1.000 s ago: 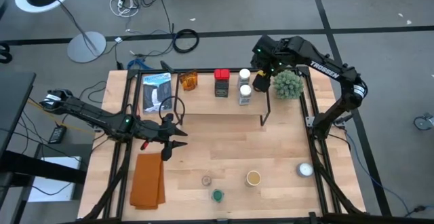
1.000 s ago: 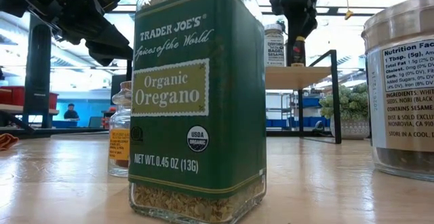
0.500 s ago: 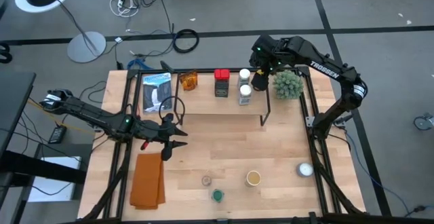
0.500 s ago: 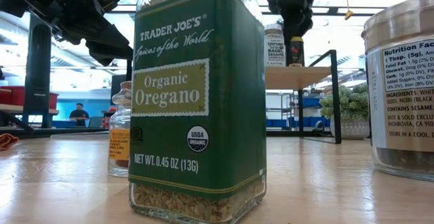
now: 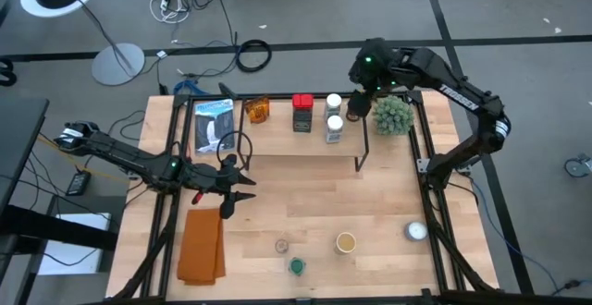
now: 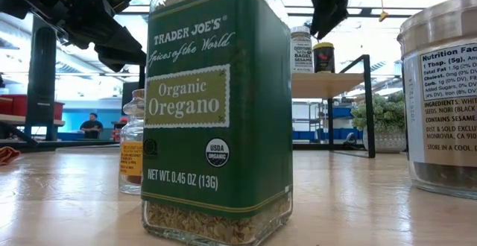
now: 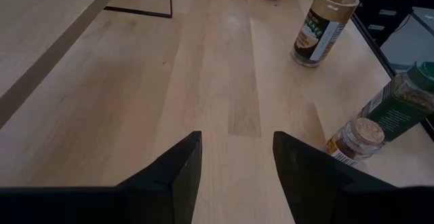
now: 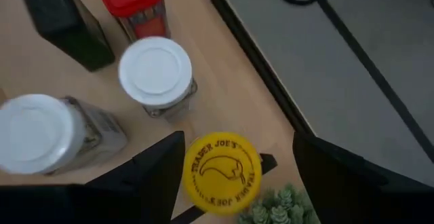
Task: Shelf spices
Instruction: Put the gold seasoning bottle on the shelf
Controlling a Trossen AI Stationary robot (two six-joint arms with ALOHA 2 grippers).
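Note:
The shelf point(image 5: 277, 143) stands at the table's far side. On it stand an amber jar point(image 5: 257, 111), a red tin point(image 5: 302, 113), two white-capped jars point(image 5: 334, 103) point(image 5: 334, 129) and a yellow-lidded jar point(image 8: 222, 172), which also shows in the low view point(image 6: 323, 57). My right gripper point(image 8: 237, 142) is open above the yellow-lidded jar, clear of it point(image 6: 326, 24). My left gripper point(image 7: 237, 149) is open and empty, low over the table's left middle point(image 5: 242, 194). A tan-lidded jar point(image 5: 345, 242), a green oregano jar point(image 5: 296, 266) and a small jar point(image 5: 281, 246) stand near the table's front edge.
A spiky green plant ball point(image 5: 391, 114) sits right beside the shelf's right end. A dark package point(image 5: 215, 125) lies on the table, left of the shelf. An orange cloth point(image 5: 202, 245) lies at the front left. A blue-and-white jar point(image 5: 415, 231) sits at the front right.
My right gripper has gone up from the yellow-lidded jar, which stays standing on the shelf's right end. The wrist has drawn back a little toward the table's far right.

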